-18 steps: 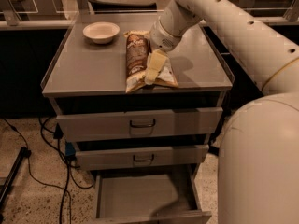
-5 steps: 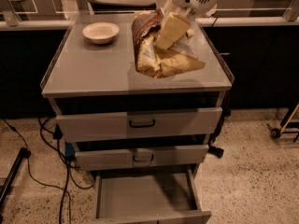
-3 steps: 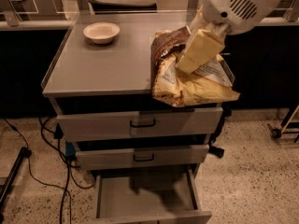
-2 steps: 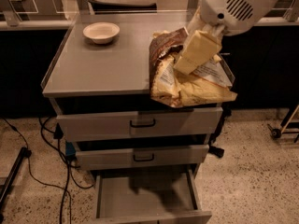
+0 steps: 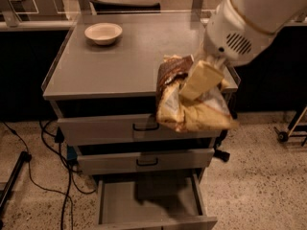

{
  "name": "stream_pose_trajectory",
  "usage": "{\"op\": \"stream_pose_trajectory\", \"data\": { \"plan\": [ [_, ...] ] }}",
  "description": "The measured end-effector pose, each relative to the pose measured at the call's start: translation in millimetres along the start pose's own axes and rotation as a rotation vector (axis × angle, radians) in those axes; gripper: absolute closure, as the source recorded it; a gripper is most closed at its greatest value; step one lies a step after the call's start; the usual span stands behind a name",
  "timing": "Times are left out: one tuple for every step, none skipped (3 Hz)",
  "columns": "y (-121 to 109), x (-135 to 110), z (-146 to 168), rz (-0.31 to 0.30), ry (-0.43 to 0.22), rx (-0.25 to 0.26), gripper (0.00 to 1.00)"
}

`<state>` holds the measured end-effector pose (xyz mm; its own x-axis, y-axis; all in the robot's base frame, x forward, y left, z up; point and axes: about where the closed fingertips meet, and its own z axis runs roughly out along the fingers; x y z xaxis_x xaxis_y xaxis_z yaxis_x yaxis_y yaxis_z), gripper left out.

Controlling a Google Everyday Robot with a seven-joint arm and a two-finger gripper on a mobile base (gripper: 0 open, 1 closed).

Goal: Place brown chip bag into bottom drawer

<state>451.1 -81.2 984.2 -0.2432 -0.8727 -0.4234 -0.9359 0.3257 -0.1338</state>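
My gripper (image 5: 199, 80) is shut on the brown chip bag (image 5: 177, 104) and holds it in the air in front of the cabinet's right front corner, above the level of the cabinet top. The bag hangs crumpled, dark brown at the top left and tan-yellow below. One pale finger (image 5: 201, 79) lies across its front. The bottom drawer (image 5: 148, 202) is pulled open below, a wide shallow grey tray with nothing in it; the bag is above its right half.
A small round cream bowl (image 5: 103, 32) sits at the back left of the grey cabinet top (image 5: 120, 61). Two upper drawers with dark loop handles (image 5: 145, 126) are closed. Cables (image 5: 48, 147) run over the floor at the left. A wheeled stand (image 5: 288, 131) is at the right.
The gripper has lifted the bag off the cabinet top and carried it forward and up, past the front edge. It now hangs higher, in front of the cabinet.
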Motion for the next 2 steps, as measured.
{"op": "stream_pose_trajectory", "data": {
  "plan": [
    [18,33,28,0.08,0.025,-0.032,1.0],
    [44,70,82,0.169,0.029,-0.077,1.0]
  ]
}}
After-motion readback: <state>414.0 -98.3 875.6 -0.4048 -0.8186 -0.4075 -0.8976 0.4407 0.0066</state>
